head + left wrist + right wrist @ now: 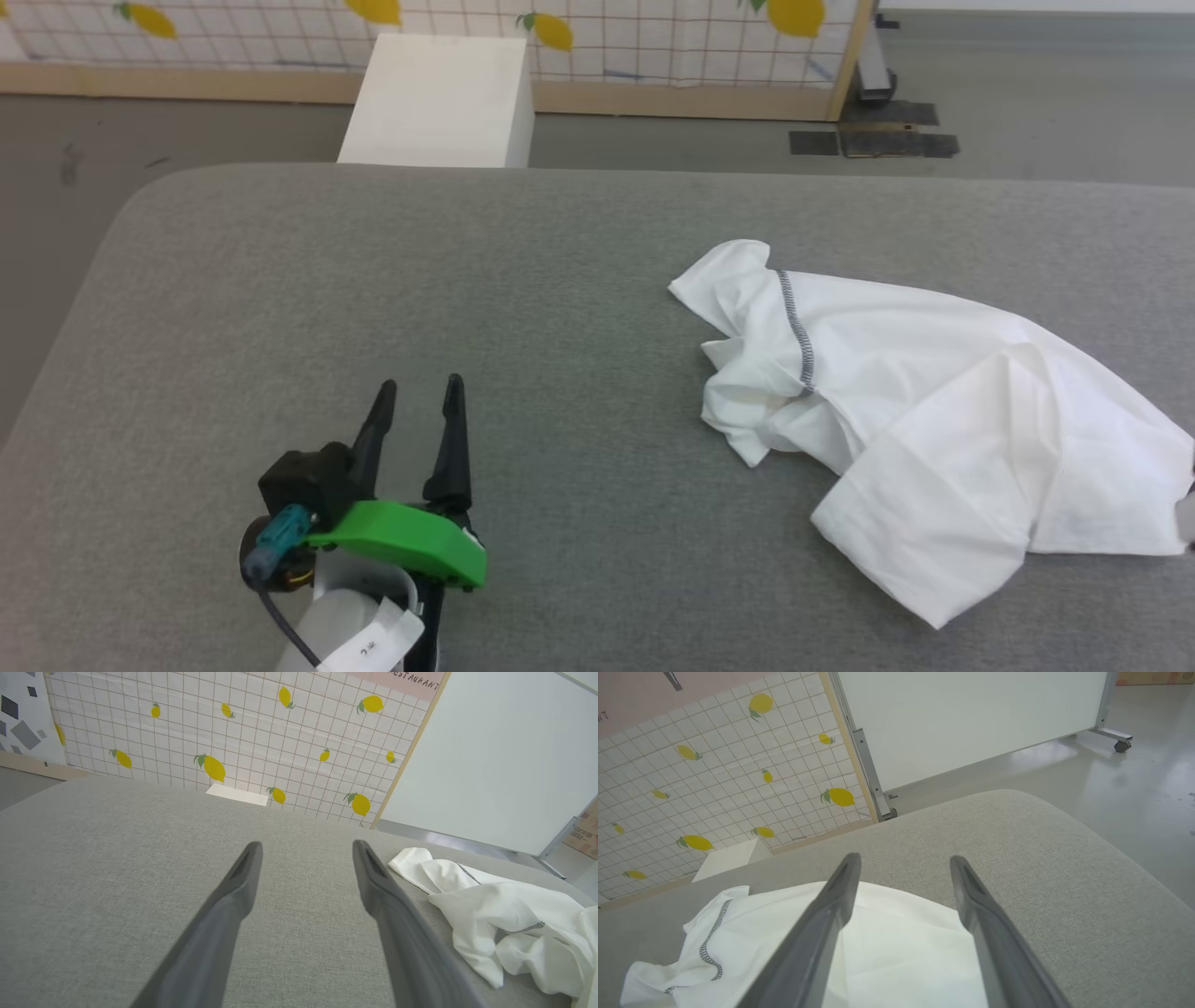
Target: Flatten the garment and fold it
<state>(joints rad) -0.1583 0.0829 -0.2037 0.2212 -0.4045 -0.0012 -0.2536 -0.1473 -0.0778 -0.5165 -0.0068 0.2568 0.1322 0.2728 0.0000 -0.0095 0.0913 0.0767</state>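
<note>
The white garment (934,401) lies crumpled on the right half of the grey padded table (467,280), with a grey stitched seam line (798,331) across its upper left part. My left gripper (417,392) stands open over bare table at the lower left, well apart from the cloth; in the left wrist view the garment (504,914) lies to the right of my open left gripper (306,849). In the right wrist view my right gripper (903,861) is open, its fingers hovering above the garment (887,947) near its far edge, with nothing between them.
A rigid white box (439,98) stands on the floor beyond the table's far edge. Behind it runs a lemon-patterned tiled panel (653,37) with a wooden frame. A white board on wheels (971,718) stands past the table's right end.
</note>
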